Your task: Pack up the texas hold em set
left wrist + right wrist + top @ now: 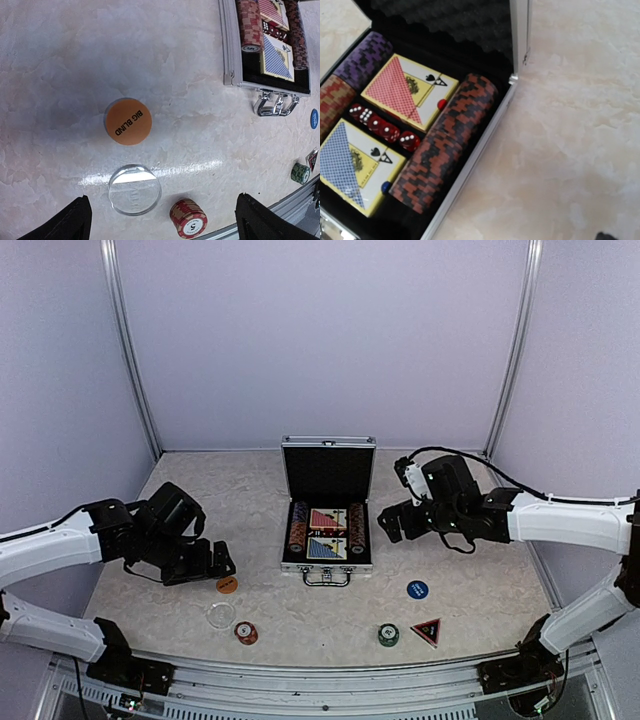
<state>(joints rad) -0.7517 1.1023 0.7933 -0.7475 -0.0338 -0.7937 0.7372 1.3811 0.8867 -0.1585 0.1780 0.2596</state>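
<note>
The silver case (pixel 327 562) stands open mid-table with its lid upright. Inside are a red deck (pixel 410 90), a blue deck (pixel 355 167), red dice (pixel 382 127) and chip rows (pixel 445 145). Loose on the table lie an orange "BIG BLIND" disc (pixel 128 121), a clear disc (pixel 135 190), a red chip stack (pixel 189 219), a blue disc (pixel 417 589), a green chip stack (pixel 388 635) and the triangle marker (pixel 427 631). My left gripper (pixel 215 565) hangs open and empty above the orange and clear discs. My right gripper (pixel 390 523) is open and empty beside the case's right wall.
The table's metal front rail (pixel 330 665) runs just in front of the loose pieces. The case handle (pixel 275 102) sticks out toward the front. Purple walls with upright posts (pixel 130 350) close in the back and sides.
</note>
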